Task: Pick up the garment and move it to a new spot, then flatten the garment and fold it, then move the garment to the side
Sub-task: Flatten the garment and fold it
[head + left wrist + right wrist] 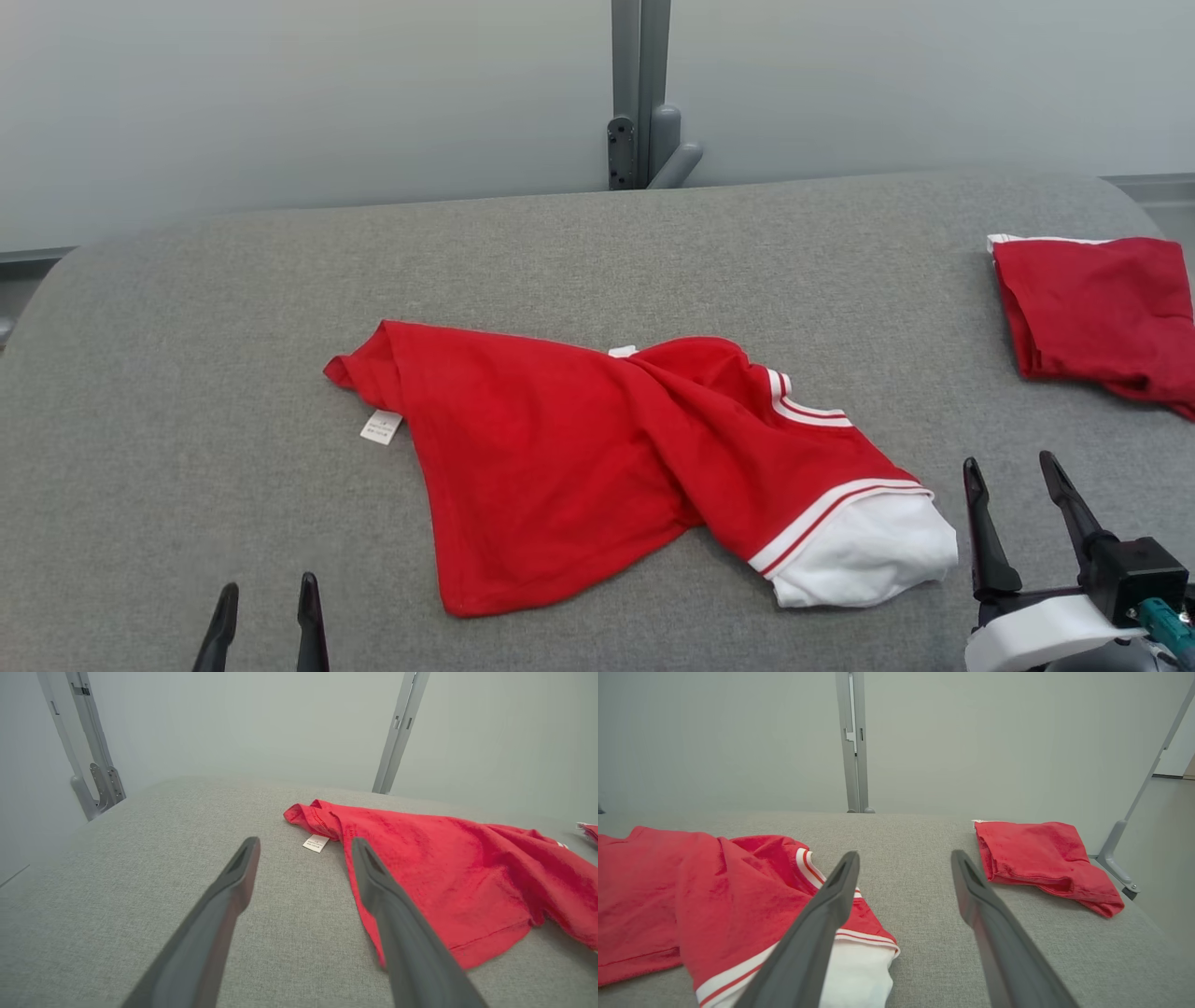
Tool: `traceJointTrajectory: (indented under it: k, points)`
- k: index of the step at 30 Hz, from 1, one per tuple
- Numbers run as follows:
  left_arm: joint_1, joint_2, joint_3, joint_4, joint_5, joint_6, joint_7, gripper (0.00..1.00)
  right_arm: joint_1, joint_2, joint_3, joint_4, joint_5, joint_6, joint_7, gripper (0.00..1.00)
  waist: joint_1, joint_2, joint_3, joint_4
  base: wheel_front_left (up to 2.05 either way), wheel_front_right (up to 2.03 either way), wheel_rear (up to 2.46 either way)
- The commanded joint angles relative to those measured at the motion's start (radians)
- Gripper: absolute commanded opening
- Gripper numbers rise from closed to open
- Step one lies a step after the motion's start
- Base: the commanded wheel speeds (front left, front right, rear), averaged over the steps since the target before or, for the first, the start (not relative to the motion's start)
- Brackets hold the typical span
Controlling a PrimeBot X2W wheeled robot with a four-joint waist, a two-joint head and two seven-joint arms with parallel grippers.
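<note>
A red garment with white striped trim and a white cuff lies crumpled in the middle of the grey padded table. A small white label sticks out at its left corner. My left gripper is open at the lower left, to the left of the cloth and clear of it. In the left wrist view the garment lies to the right of my open left gripper. My right gripper is open at the lower right, just right of the white cuff. The right wrist view shows the garment left of the open right gripper.
A second red cloth, folded, lies at the table's right edge; the right wrist view shows this folded cloth ahead and to the right. A grey post stands behind the table against a pale wall. Bare grey surface runs along the left and the back.
</note>
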Motion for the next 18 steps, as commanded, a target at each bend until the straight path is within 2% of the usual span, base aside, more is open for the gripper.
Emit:
traceJointTrajectory:
  k: [1, 2, 4, 18]
  points:
    - [0.017, 0.000, 0.010, 0.038, 0.038, -0.044, 0.000, 1.00, 0.011, -0.012, 0.003, 0.016, -0.010, -0.001, -0.003, 1.00, 0.0000, 0.0036, -0.011, 0.010, 0.00, 0.00, 0.00]
    - [0.015, -0.001, 0.013, 0.082, 0.069, -0.086, 0.000, 1.00, 0.008, -0.013, 0.013, 0.030, -0.010, -0.001, -0.003, 1.00, 0.0000, 0.0036, -0.013, 0.014, 0.00, 0.00, 0.00]
    - [0.002, -0.009, 0.021, 0.117, 0.085, -0.119, 0.000, 1.00, 0.008, -0.018, 0.023, 0.050, -0.015, -0.001, -0.003, 1.00, 0.0000, 0.0036, -0.016, 0.017, 0.00, 0.00, 0.00]
    - [-0.034, -0.083, 0.120, 0.186, 0.150, -0.205, 0.000, 1.00, 0.009, 0.002, 0.055, 0.090, -0.011, -0.001, -0.003, 1.00, 0.0000, 0.0036, -0.022, 0.014, 0.00, 0.00, 0.00]
